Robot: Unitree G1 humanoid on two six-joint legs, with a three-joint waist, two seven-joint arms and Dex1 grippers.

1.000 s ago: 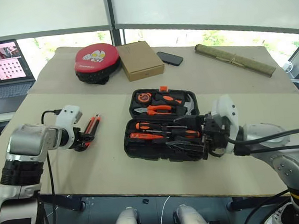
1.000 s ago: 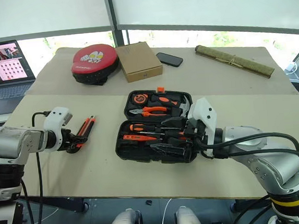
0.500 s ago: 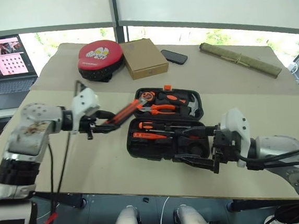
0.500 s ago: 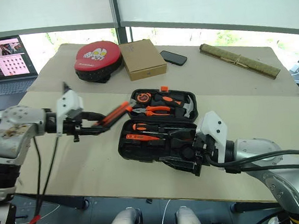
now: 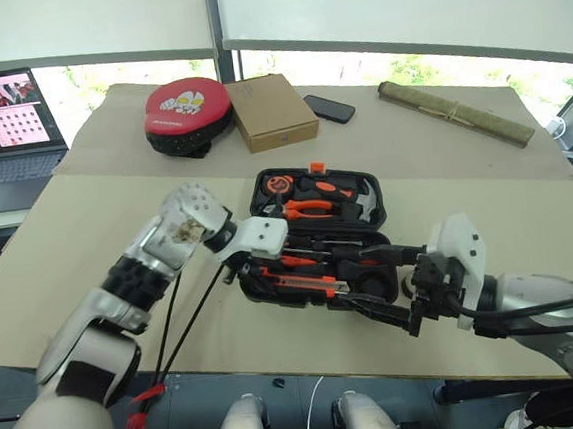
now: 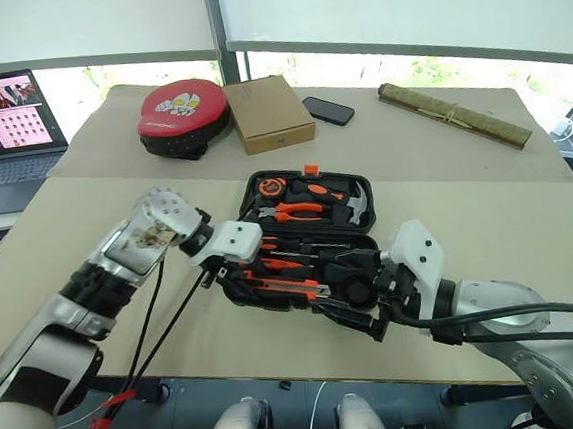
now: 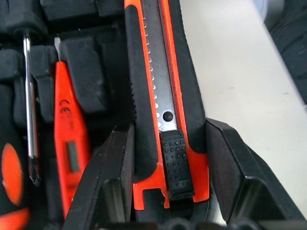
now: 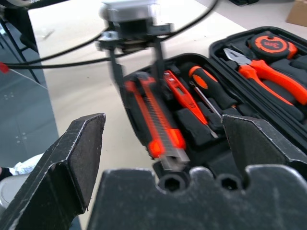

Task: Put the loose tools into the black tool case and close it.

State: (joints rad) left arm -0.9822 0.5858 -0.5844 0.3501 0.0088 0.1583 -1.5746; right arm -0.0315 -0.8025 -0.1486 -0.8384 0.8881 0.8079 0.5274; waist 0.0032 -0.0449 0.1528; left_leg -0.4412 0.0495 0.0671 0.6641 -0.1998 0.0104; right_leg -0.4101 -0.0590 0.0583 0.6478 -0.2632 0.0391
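The left gripper [image 7: 168, 158] is clamped on the knife [image 7: 165, 100], one finger on each side of its handle. A second ago that gripper was at the left side of the table [image 5: 79, 253], with the knife down by the tabletop. Now the arm has swung across, and the knife is over the near-left corner of the case [image 5: 314, 242], along its front edge. Its far end looks down in the case, but I cannot tell if it sits fully in its slot.

Right beside the knife in the case lie the thin orange pen [image 7: 67, 143] and a screwdriver [image 7: 29, 110]. The pliers [image 5: 306, 209] sit in the back half.

The right gripper [image 5: 388, 286] is wide open and holds nothing. It has pulled back a little and now waits off the near-right corner of the case.

So the knife is nearly put away. I think the next thing is to press it down and let go. The lid is still open, so closing the case comes after.
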